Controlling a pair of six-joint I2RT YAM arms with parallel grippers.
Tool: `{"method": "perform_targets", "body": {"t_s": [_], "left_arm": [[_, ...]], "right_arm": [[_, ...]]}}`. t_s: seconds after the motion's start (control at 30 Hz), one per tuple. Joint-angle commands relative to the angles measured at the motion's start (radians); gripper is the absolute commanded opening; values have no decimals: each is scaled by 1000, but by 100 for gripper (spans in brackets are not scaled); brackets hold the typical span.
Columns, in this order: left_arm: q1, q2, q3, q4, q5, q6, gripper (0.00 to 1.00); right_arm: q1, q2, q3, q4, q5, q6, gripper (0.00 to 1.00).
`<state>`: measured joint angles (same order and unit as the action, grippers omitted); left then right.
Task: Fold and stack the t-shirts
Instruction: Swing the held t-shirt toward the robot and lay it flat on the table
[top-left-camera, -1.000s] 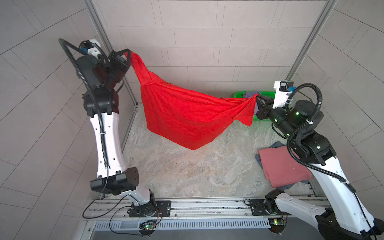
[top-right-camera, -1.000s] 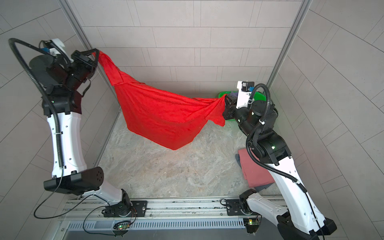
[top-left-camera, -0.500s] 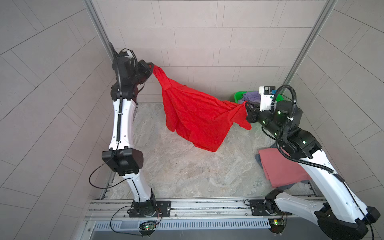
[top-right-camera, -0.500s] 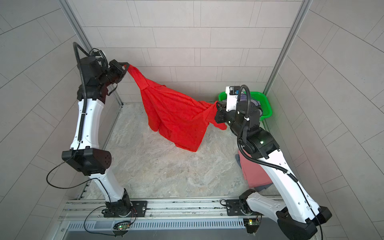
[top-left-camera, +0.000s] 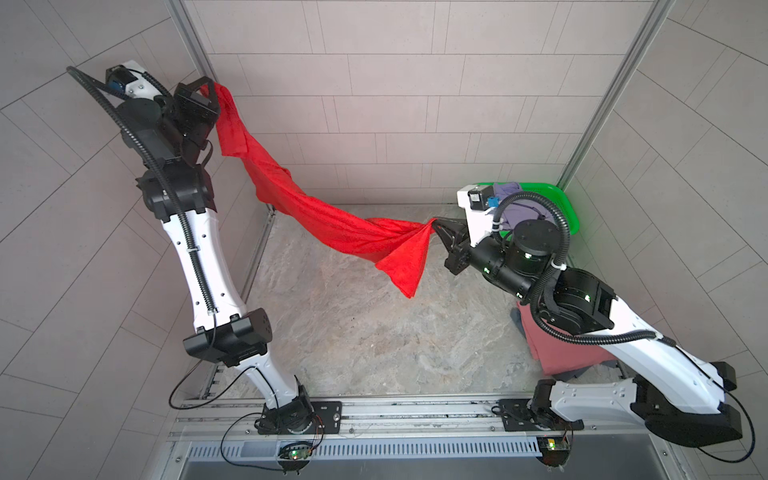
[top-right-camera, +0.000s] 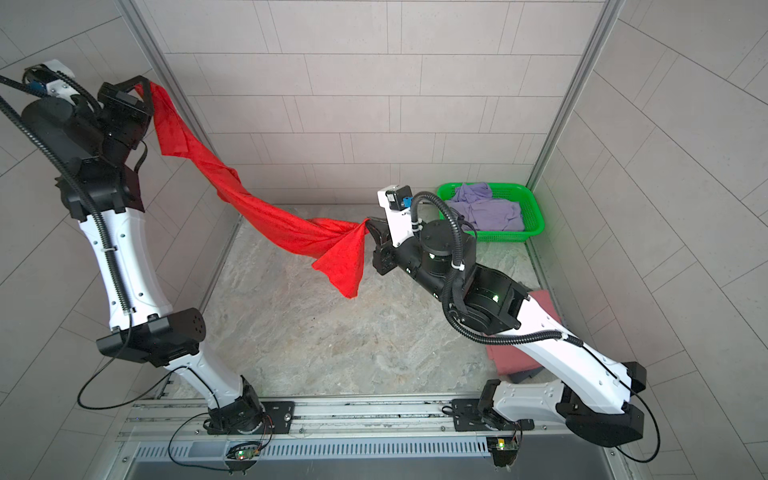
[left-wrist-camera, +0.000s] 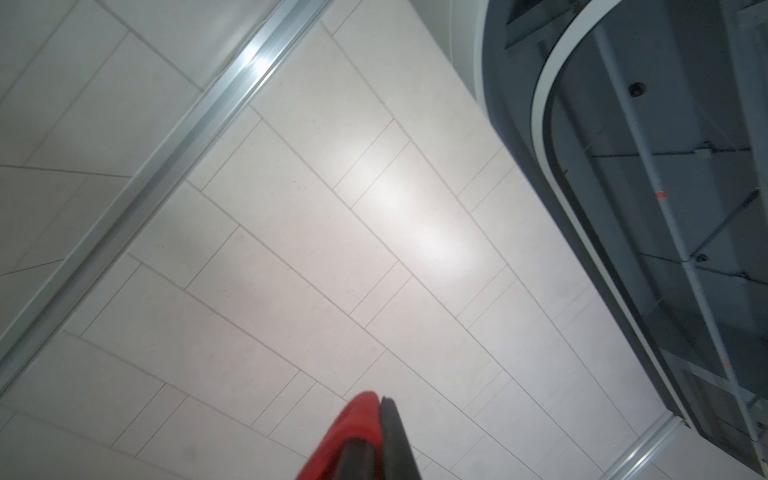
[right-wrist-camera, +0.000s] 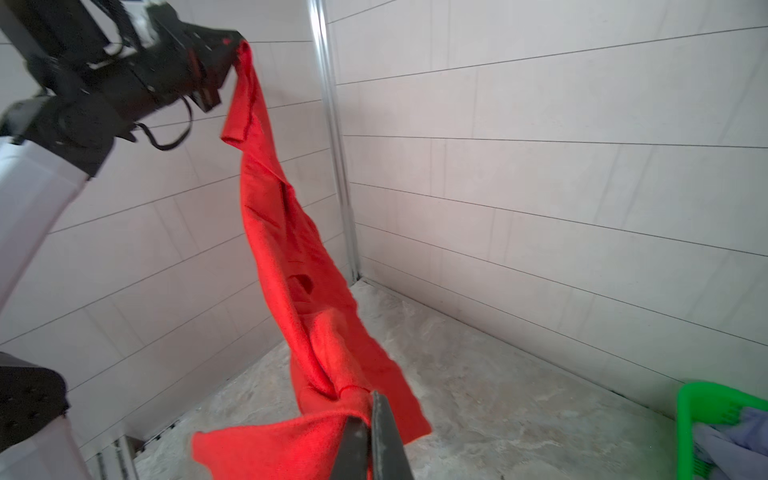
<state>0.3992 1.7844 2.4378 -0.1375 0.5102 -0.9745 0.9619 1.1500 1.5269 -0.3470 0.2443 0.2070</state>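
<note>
The bright red t-shirt (top-left-camera: 332, 224) (top-right-camera: 282, 224) hangs above the table as a narrow twisted band between both grippers. My left gripper (top-left-camera: 210, 89) (top-right-camera: 143, 89) is raised high at the back left by the wall, shut on one end; the left wrist view shows mostly tiled wall, with a bit of red cloth (left-wrist-camera: 357, 419) pinched at the gripper (left-wrist-camera: 380, 401). My right gripper (top-left-camera: 434, 224) (top-right-camera: 368, 224) (right-wrist-camera: 372, 399) is shut on the other end, lower and near the middle, with a loose flap dangling below it. A folded dusty pink t-shirt (top-left-camera: 557, 349) (top-right-camera: 511, 361) lies at the right under the right arm.
A green mesh basket (top-left-camera: 561, 199) (top-right-camera: 532, 208) (right-wrist-camera: 690, 411) stands in the back right corner with a lavender t-shirt (top-right-camera: 486, 212) crumpled inside. The marbled table (top-left-camera: 353, 332) is boxed in by tiled walls and metal posts. A dark grey-blue cloth edge (top-left-camera: 517, 322) shows beneath the pink shirt.
The red t-shirt, a wide sheet a second ago, is now twisted into a narrow band. My left gripper swung inward, then back out high. My right gripper moved toward the middle.
</note>
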Motion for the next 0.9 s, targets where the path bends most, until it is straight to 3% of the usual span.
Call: {"method": "perform_targets", "body": {"t_s": [0.0,0.2,0.43,0.5,0.57,0.63,0.73,0.87], "left_arm": [[-44,49,11,78,26,-50,0],[-255,137,-24,2,75,25,0],[-443,280,-103,-56,70,106,3],[-466,358,-49,-117,86,134,24],[-465,426,30,-211,107,160,54],[-450,446,74,-303,109,191,71],[-433,390,27,-434,58,305,85],[-430,243,-193,-597,-8,438,86]], "right_arm": [[0,-68,-59,37,214,-49,0],[-31,-108,-223,12,386,-90,0],[-191,-94,-434,-18,289,34,1],[-212,-85,-463,-37,264,64,16],[-216,-82,-453,-72,244,79,39],[-218,-87,-443,-96,238,81,51],[-230,-102,-428,-117,229,95,61],[-274,-129,-437,-137,164,146,65]]}}
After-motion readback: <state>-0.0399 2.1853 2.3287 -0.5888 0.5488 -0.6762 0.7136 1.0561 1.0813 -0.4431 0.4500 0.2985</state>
